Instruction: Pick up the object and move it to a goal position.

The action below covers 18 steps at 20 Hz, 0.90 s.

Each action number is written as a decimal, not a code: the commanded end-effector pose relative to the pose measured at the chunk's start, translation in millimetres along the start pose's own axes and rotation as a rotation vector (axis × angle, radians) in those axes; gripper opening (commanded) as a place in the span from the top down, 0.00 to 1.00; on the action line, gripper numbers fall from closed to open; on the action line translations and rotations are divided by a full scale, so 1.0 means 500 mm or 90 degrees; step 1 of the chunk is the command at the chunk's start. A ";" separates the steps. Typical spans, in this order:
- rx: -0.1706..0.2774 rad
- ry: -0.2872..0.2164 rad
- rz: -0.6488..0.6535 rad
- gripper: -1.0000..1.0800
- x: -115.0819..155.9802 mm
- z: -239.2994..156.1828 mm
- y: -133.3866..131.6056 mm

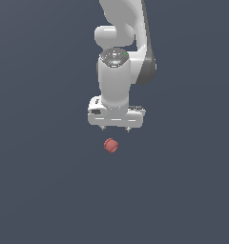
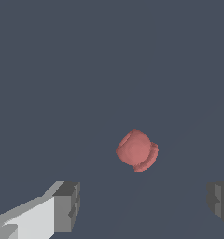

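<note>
The object is a small red, lumpy, roughly round thing lying on the dark grey surface. In the exterior view my white gripper hangs just above it, a little toward that view's right, without touching it. The wrist view shows the object lying ahead of the two grey fingertips, which stand wide apart with nothing between them. The gripper is open.
A plain dark grey surface fills both views. The white arm rises above the gripper toward the top of the exterior view. No goal marker shows.
</note>
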<state>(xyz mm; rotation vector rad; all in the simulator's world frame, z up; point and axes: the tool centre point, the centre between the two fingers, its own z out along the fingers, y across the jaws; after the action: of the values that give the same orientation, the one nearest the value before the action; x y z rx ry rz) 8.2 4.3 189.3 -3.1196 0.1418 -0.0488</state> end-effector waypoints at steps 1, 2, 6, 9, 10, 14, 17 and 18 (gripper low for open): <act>0.000 -0.002 0.026 0.04 0.000 0.012 0.003; 0.000 -0.002 0.039 0.04 -0.001 0.018 0.004; 0.000 -0.005 0.099 0.04 -0.002 0.046 0.010; -0.001 -0.008 0.154 0.04 -0.004 0.071 0.016; -0.002 -0.009 0.172 0.04 -0.004 0.079 0.018; -0.005 -0.011 0.247 0.04 -0.008 0.113 0.027; -0.008 -0.013 0.301 0.04 -0.010 0.137 0.034; -0.009 -0.013 0.316 0.04 -0.011 0.144 0.036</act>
<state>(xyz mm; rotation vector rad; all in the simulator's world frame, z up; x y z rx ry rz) 3.8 -10.3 122.5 -3.0117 0.8436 -0.0090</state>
